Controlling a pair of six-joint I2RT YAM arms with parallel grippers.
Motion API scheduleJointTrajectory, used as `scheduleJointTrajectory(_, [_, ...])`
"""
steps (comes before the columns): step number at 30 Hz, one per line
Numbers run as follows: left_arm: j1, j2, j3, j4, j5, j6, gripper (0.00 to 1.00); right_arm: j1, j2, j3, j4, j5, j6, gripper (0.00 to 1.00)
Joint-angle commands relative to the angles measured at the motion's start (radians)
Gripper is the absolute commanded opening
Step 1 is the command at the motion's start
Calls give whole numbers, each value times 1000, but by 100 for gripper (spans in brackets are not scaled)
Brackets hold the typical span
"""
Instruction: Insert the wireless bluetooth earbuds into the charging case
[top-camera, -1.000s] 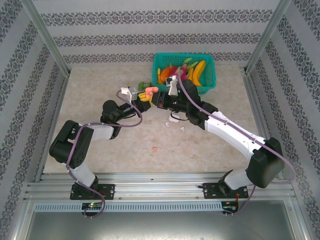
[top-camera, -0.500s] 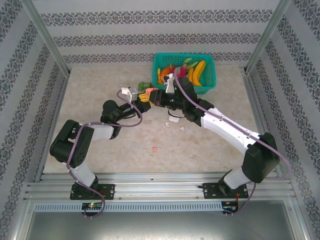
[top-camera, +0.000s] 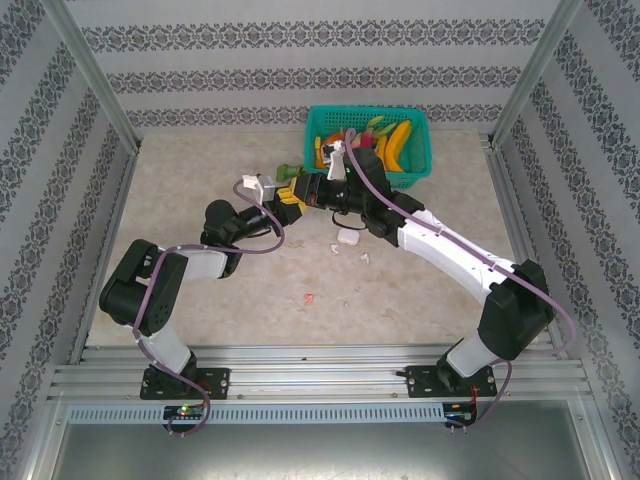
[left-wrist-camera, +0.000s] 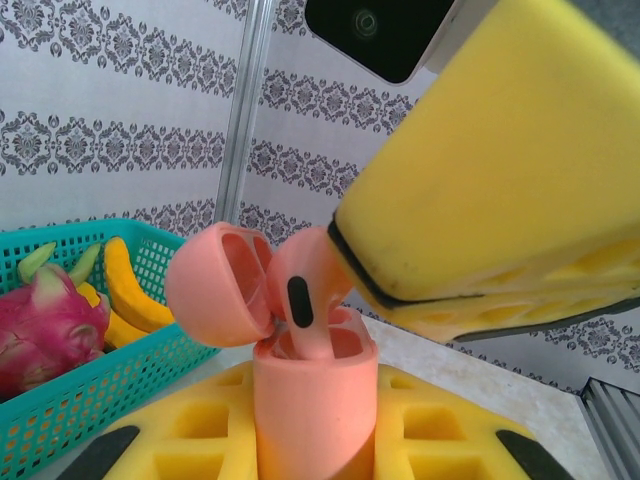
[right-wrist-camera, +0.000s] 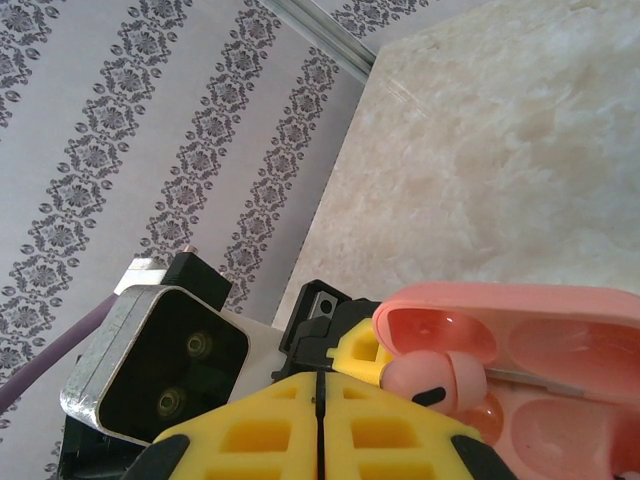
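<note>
The left gripper (top-camera: 287, 194) is clamped on the upright salmon-pink charging case (left-wrist-camera: 310, 400), its lid (left-wrist-camera: 215, 290) swung open toward nine o'clock; a pink earbud (left-wrist-camera: 303, 290) stands stem-down in its opening, touched by the closed right gripper (top-camera: 313, 192) reaching in from three o'clock; at six o'clock a second pink earbud (top-camera: 309, 298) lies on the table (top-camera: 200, 170); at four o'clock, a white case (top-camera: 347, 237) and two white earbuds (top-camera: 337, 250); teal basket (top-camera: 420, 165) at one o'clock.

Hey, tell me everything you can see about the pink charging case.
The pink charging case is a small rounded shell of smooth salmon plastic. It stands upright, clamped in the left claw, its hinged lid flipped open to one side. A matching pink earbud, touched by the closed right claw, sits partly in one socket.
</note>
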Motion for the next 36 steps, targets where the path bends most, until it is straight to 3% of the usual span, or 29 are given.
scheduleJointTrajectory(1, [4, 5, 17, 62, 34, -3, 0, -15, -21, 28, 32, -23, -17, 9])
scheduleJointTrajectory(14, [4, 7, 12, 73, 32, -6, 0, -55, -87, -9, 17, 9, -19, 9])
scheduleJointTrajectory(23, [4, -16, -6, 59, 19, 31, 0, -50, -71, -37, 34, -1, -5, 10])
scheduleJointTrajectory(27, [4, -44, -45, 63, -9, 87, 0, -37, -125, -61, -10, 41, -20, 16])
scheduleJointTrajectory(36, [-1, -93, -70, 47, 30, 100, 0, -7, -109, -76, -15, 77, -22, 17])
